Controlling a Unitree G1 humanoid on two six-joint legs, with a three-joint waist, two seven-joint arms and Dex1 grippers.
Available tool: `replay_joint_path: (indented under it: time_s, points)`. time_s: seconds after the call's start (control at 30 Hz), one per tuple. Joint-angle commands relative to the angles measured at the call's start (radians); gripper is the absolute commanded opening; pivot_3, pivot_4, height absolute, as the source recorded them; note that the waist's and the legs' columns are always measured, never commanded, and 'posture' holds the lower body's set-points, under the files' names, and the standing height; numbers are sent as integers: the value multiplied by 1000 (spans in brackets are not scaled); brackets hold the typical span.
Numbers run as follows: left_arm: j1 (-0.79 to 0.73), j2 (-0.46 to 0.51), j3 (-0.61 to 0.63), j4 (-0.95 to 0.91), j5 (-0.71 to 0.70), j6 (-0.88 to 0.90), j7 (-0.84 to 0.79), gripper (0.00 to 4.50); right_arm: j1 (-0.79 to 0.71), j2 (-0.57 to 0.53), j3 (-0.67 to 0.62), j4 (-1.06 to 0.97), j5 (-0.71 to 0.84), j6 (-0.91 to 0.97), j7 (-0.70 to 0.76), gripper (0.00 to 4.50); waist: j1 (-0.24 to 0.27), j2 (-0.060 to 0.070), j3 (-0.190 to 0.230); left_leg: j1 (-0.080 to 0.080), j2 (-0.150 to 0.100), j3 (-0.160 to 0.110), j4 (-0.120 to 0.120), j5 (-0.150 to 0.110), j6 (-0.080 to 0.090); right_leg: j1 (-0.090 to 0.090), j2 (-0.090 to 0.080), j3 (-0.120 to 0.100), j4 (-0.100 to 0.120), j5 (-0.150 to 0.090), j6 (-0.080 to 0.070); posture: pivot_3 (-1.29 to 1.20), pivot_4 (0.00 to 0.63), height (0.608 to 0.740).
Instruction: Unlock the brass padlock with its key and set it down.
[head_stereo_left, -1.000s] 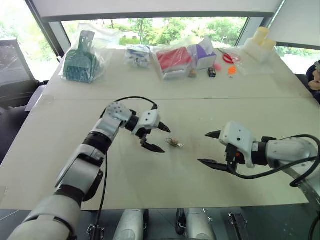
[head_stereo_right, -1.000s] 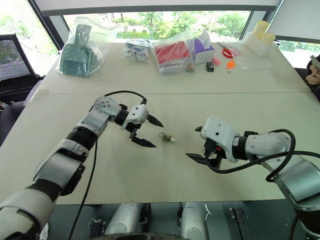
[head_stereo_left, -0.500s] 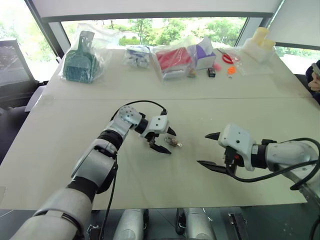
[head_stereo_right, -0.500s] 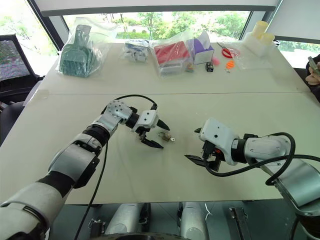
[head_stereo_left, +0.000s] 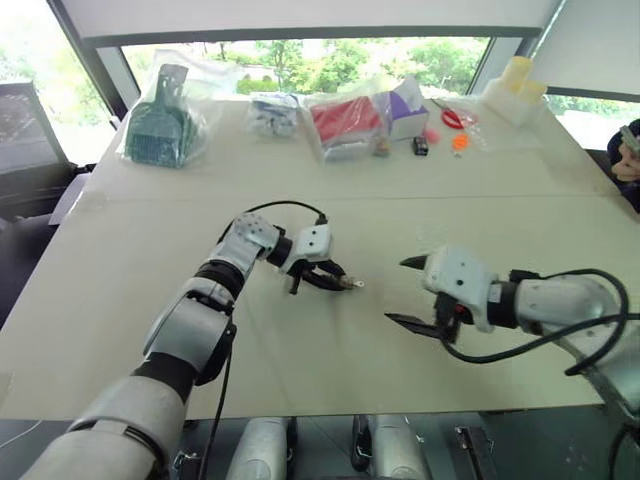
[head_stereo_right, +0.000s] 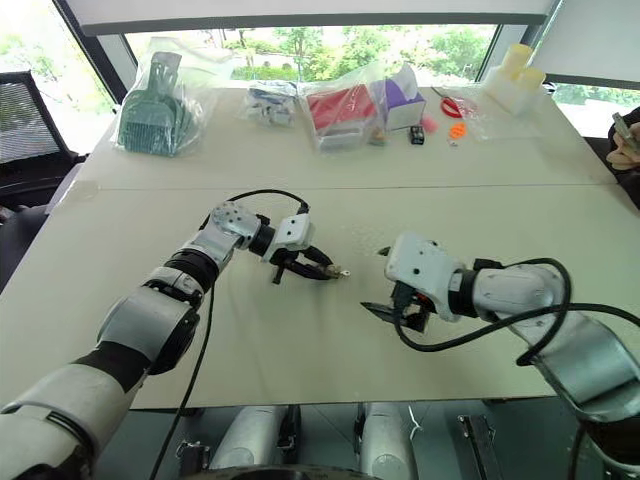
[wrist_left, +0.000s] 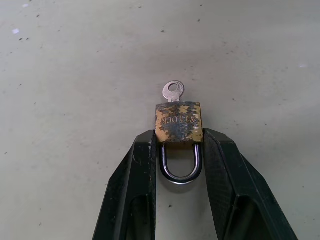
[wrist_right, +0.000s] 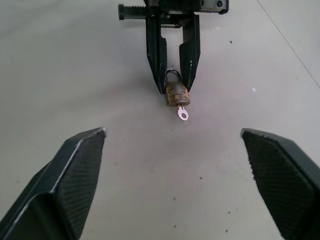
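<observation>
On the pale table (head_stereo_left: 480, 190), my left gripper (wrist_left: 178, 150) has its two black fingers closed against the sides of the brass padlock (wrist_left: 178, 122), pinching it at the shackle end (the silvery loop sits between the fingertips). The key (wrist_left: 173, 91) stands in the lock's far end, its rounded head pointing away from my fingers. My right gripper (head_stereo_left: 409, 293) hangs nearby, jaws spread wide, holding nothing, facing the padlock.

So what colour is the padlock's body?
Dull brass-yellow with dark tarnish patches; the padlock shows best in the left wrist view.
</observation>
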Motion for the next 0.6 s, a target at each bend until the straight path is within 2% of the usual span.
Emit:
replay_joint_path:
  time_s: [0.03, 0.3, 0.6]
  points:
    - [-37, 36, 77, -94, -71, 63, -44, 745, -74, 41, 119, 121, -223, -215, -66, 4500, -1, 0, 0, -1, 0, 0, 0, 0, 0, -2, 0, 0, 1, 0, 0, 0, 150, 740]
    - [9, 122, 131, -299, -126, 204, -55, 745, -233, 224, 267, 441, -516, -538, -189, 4500, -1, 0, 0, -5, -3, 2, 0, 1, -1, -6, 1, 0, 3, 0, 0, 0, 150, 740]
    - [55, 162, 127, -409, -131, 268, -23, 745, -323, 335, 285, 582, -631, -714, -208, 4500, -6, 0, 0, -6, -3, 2, 0, 1, -1, -6, 1, 0, 2, 1, 1, 0, 150, 740]
